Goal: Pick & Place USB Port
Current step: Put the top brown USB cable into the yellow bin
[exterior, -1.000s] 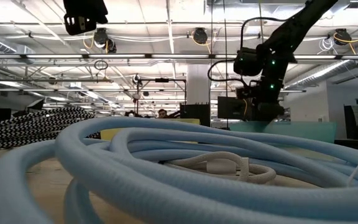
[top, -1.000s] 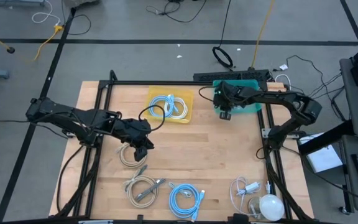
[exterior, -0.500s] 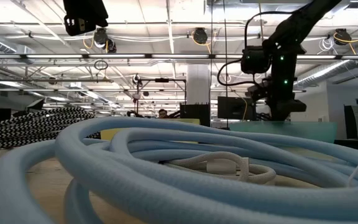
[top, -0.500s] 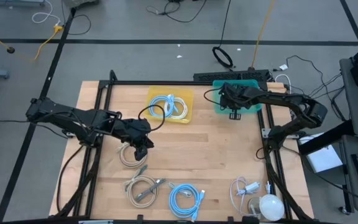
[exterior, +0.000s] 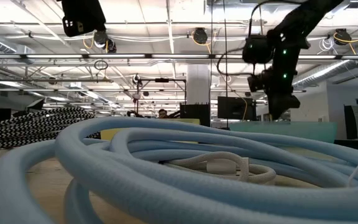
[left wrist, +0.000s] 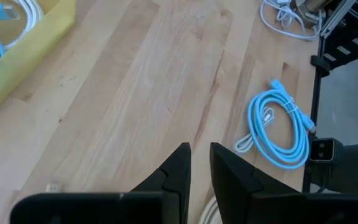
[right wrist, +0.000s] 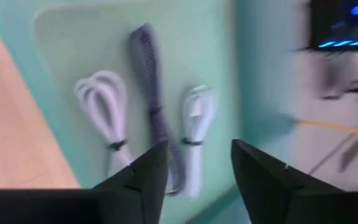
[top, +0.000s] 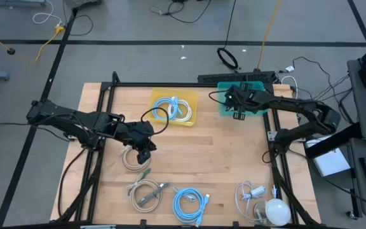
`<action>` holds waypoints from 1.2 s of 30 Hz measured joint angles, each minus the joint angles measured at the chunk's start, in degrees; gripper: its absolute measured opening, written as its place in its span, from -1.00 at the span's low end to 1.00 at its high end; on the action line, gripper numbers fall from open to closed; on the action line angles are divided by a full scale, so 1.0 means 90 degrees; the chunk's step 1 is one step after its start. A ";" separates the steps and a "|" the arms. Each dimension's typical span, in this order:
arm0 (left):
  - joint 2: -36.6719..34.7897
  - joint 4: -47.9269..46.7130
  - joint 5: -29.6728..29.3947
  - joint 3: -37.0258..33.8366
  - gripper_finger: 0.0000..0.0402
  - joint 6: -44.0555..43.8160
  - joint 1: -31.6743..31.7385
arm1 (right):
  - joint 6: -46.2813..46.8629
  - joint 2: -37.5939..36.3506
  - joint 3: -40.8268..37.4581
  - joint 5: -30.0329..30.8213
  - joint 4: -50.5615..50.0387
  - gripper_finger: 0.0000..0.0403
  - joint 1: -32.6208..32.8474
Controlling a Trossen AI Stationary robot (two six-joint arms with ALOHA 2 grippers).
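The teal tray (top: 254,90) stands at the table's far right and holds two white cable bundles (right wrist: 103,106) and a dark braided cable (right wrist: 151,106). My right gripper (top: 239,115) hangs above the tray's near left part, open and empty; it also shows in its wrist view (right wrist: 197,149) and in the low view (exterior: 276,111). My left gripper (top: 146,148) is at the table's left middle, above a beige cable coil (top: 131,160). Its fingers (left wrist: 199,152) stand almost together with nothing between them.
A yellow tray (top: 174,108) with blue and white cables stands at the far middle. Near the front edge lie another beige coil (top: 145,192), a light blue coil (top: 189,205), a white cable (top: 250,194) and a white round thing (top: 276,210). Bare wood lies mid-table.
My right gripper has gone a little toward the table's right edge, from the teal tray's near left corner to above the tray, and has risen somewhat.
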 joint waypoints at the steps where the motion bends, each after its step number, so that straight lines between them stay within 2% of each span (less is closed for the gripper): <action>1: 0.0000 -0.0008 0.0001 0.0000 -0.69 0.0028 0.0000 | 0.0000 -0.0164 0.0000 0.0126 0.0050 -0.11 0.0075; 5: 0.0000 -0.0457 0.0389 0.0000 -0.69 -0.0101 0.0005 | 0.0389 -0.0840 0.0211 0.0421 -0.0045 -0.02 0.0467; 8: 0.0000 -0.1451 0.0918 0.0000 -0.69 -0.0341 -0.0158 | 0.1165 -0.1321 0.0594 0.0419 -0.0503 0.02 0.0859; 10: 0.0000 -0.2302 0.0977 0.0000 -0.69 -0.0427 -0.0443 | 0.1903 -0.1596 0.0916 0.0417 -0.0900 0.03 0.1204; 12: 0.0000 -0.3221 0.0752 0.0000 -0.69 -0.0579 -0.0769 | 0.2773 -0.1836 0.1274 0.0346 -0.1276 0.03 0.1598; 15: -0.0002 -0.4289 -0.0063 -0.0033 -0.69 -0.0925 -0.1199 | 0.3935 -0.2154 0.1709 -0.0370 -0.1477 0.02 0.2173; 17: -0.0002 -0.4554 -0.0554 -0.0134 -0.69 -0.1247 -0.1299 | 0.4623 -0.2319 0.1842 -0.0800 -0.1318 0.01 0.2520; 20: -0.0002 -0.4056 -0.0829 -0.0401 -0.69 -0.1444 -0.1133 | 0.5442 -0.2448 0.1868 -0.1180 -0.0902 0.01 0.3003; 25: 0.0000 -0.2528 -0.0498 -0.1284 -0.69 -0.1429 -0.0688 | 0.6147 -0.2433 0.1868 -0.1464 -0.0341 0.01 0.3752; 31: 0.0000 -0.2137 -0.0073 -0.2203 -0.68 -0.1733 -0.0211 | 0.6314 -0.2411 0.1865 -0.1473 -0.0189 0.01 0.4519; 33: 0.0000 -0.2045 0.0114 -0.2368 -0.64 -0.1846 -0.0007 | 0.6338 -0.2408 0.1865 -0.1448 -0.0191 0.01 0.4698; 36: 0.0000 -0.1732 0.0403 -0.2478 -0.45 -0.2013 0.0302 | 0.6360 -0.2411 0.1865 -0.1448 -0.0186 0.01 0.4913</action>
